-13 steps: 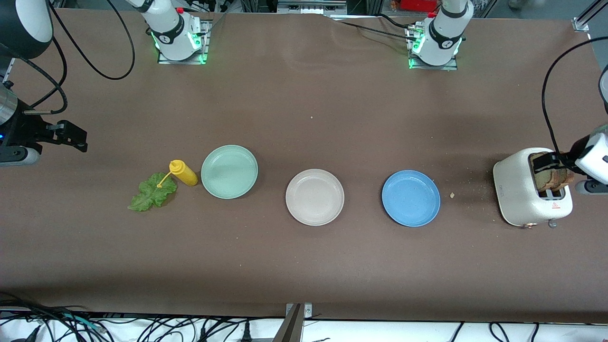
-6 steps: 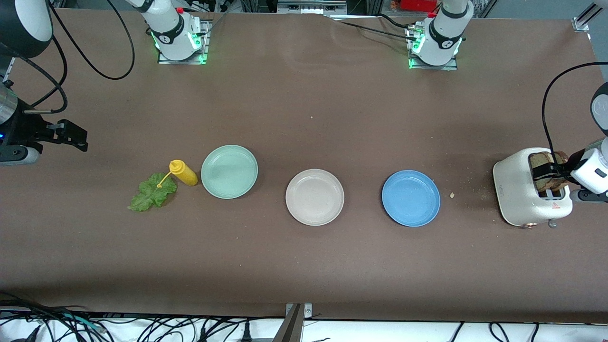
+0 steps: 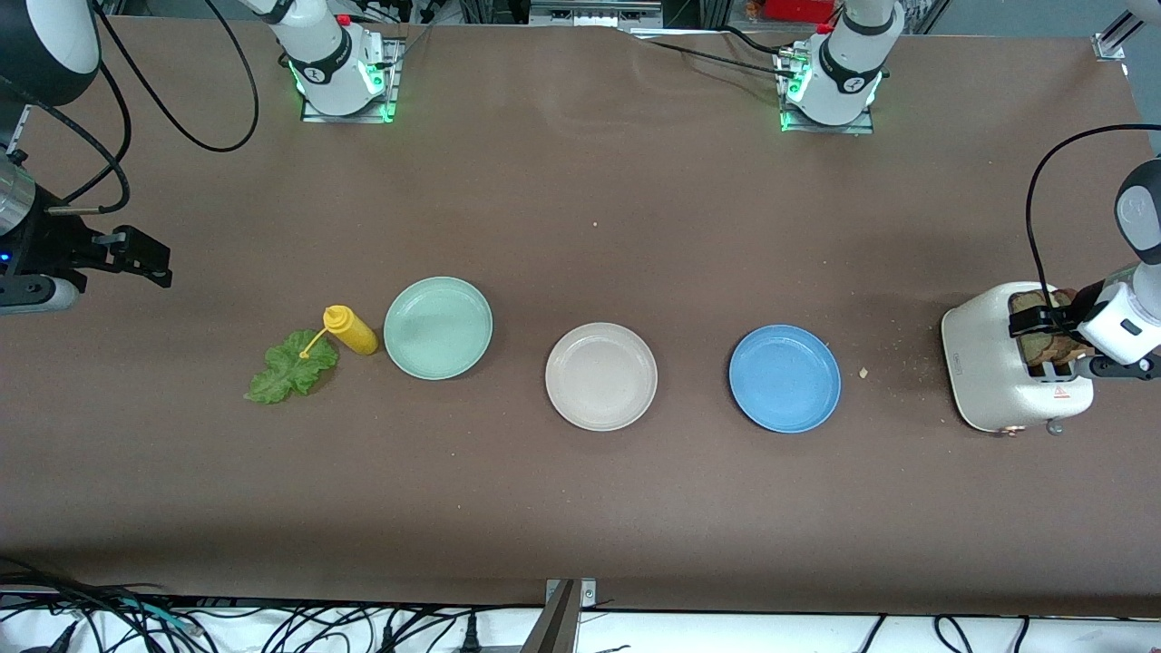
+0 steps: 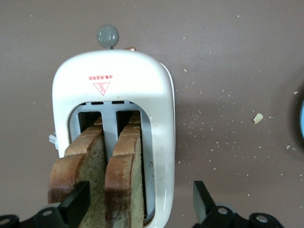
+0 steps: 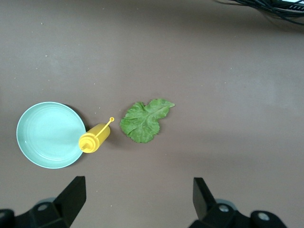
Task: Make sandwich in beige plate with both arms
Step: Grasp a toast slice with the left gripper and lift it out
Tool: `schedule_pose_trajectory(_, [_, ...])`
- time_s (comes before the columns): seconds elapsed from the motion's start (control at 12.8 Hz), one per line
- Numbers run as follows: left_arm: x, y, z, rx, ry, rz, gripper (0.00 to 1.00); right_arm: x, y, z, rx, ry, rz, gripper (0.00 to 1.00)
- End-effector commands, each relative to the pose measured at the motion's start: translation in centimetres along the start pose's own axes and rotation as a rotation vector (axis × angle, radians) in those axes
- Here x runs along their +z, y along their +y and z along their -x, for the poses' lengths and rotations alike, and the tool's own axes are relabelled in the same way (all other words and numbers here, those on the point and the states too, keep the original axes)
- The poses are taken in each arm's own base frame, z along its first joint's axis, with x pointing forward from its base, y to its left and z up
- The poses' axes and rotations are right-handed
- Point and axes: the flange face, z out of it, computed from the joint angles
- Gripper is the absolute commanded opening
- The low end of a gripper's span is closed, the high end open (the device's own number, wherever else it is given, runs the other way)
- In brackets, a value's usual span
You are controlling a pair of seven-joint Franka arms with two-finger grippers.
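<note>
Two brown-crusted bread slices (image 4: 90,166) stand in the white toaster (image 3: 993,367) at the left arm's end of the table; they also show in the front view (image 3: 1052,346). My left gripper (image 4: 138,205) is open low over the toaster (image 4: 159,95), in the front view too (image 3: 1043,322). One of its fingers (image 4: 76,205) hovers over the slices and the other is outside the toaster wall. The lettuce leaf (image 3: 288,367) lies at the right arm's end, also in the right wrist view (image 5: 145,120). The beige plate (image 3: 600,375) is empty mid-table. My right gripper (image 5: 137,199) waits open and empty (image 3: 136,257).
A yellow squeeze bottle (image 3: 352,330) lies between the lettuce and a mint-green plate (image 3: 437,327). A blue plate (image 3: 785,378) sits between the beige plate and the toaster. Crumbs (image 3: 863,372) lie beside the toaster.
My left gripper has lowered toward the toaster's bread and its wrist has swung nearer the front camera. The right arm has hardly moved.
</note>
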Motion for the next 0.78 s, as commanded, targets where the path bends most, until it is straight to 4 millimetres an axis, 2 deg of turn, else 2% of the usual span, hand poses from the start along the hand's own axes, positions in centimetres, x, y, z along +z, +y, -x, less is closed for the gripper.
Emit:
schedule_pose_trajectory(0.0, [-0.7,-0.2,1.1,0.019,0.006,-0.009,0.32,-0.4,0.2,0.2,0.012,-0.004,-0.018,1.0])
schedule_pose_trajectory(0.08, [-0.9,-0.6,1.2,0.019,0.006,-0.011,0.12,-0.4,0.4,0.2,0.014,-0.005,-0.018,1.0])
schedule_pose_trajectory(0.16, [-1.0,-1.8,1.6,-0.001,-0.006,-0.007,0.0,-0.5,0.4,0.2,0.017,-0.005,-0.018,1.0])
schedule_pose_trajectory(0.39, [-2.1,-2.1,1.9,-0.006,0.003,-0.012,0.0,-0.7,-0.5,0.2,0.006,-0.001,-0.039,1.0])
schedule_pose_trajectory(0.55, [-3.8,-2.1,1.9,-0.011,-0.001,-0.016,0.0,-0.8,-0.8,0.3,0.01,0.003,-0.068,1.0])
schedule_pose_trajectory(0.7, [-7.1,-2.1,1.8,-0.01,-0.007,-0.025,0.0,-0.8,-1.0,0.2,0.007,0.003,-0.067,1.0])
